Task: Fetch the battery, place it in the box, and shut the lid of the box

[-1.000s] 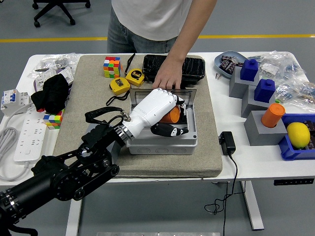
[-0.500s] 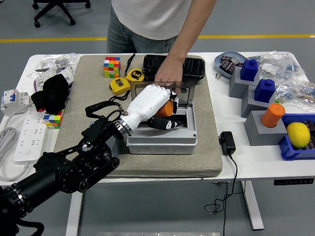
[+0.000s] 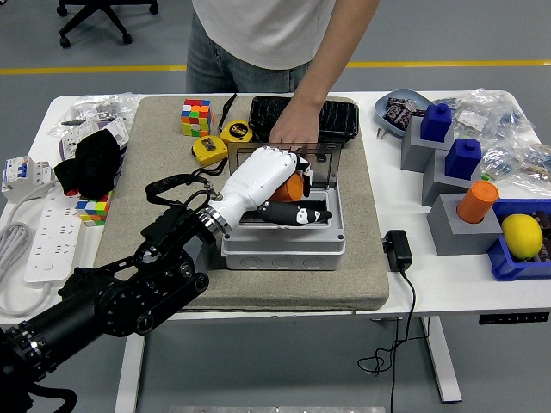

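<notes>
The battery point(image 3: 290, 188), orange, shows within the outline of the open box point(image 3: 284, 245), toward its 12 o'clock wall, partly hidden behind the left hand point(image 3: 269, 182). That white hand hangs over the box with its black fingers point(image 3: 297, 213) stretched toward 3 o'clock; whether they grip the battery or have let go, I cannot tell. The clear lid point(image 3: 320, 165) stands raised at the box's 12 o'clock edge, and a person's hand point(image 3: 291, 135) rests on its top, holding it up. The box lies on a tan mat point(image 3: 362, 258) at the table's middle.

To do this step well, the hand should, if it still grips the battery, set it down in the box and let go, and lift clear straight up without dragging the battery out, then come round behind the lid and press it down flat, once the person's hand is off it. The right hand is out of view.
</notes>
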Motion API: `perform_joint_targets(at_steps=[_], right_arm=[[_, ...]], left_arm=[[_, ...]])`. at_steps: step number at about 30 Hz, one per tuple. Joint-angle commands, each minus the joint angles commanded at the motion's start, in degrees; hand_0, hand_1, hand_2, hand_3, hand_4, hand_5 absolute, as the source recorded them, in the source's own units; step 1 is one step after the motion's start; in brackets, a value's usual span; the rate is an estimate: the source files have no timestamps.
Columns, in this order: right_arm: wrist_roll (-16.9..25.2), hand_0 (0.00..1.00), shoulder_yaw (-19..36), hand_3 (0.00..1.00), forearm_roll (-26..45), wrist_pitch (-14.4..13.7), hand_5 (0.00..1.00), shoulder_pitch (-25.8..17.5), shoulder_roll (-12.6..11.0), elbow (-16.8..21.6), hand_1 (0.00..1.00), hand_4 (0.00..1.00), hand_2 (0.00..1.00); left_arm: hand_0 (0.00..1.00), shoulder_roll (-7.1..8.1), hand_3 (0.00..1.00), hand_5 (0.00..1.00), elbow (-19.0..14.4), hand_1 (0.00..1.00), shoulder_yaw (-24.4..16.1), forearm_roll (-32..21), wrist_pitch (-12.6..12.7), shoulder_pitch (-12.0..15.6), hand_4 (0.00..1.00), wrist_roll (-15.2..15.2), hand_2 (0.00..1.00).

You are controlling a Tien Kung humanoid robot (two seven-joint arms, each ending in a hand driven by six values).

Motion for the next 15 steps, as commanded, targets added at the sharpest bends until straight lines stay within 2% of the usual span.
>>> perform_joint_targets(at_steps=[6,15], right_arm=[[-0.1,0.975,0.1,0.796,-0.1,0.0,0.998,-0.1,0.0,0.0,0.783,0.998,0.747],[-0.1,0.975,-0.2,0.796,0.0,0.0,0.998,-0.1,0.0,0.0,0.783,0.998,0.747]], left_arm=[[0.037,-0.24,0.027,0.841,-1.6,0.002,0.7,-1.2,0.1,1.2,0.956,0.1,0.002],[0.038,-0.91,0.026,0.817,-1.0,0.002,2.0,-1.2,0.3,2.0,0.955,0.2,0.002]])
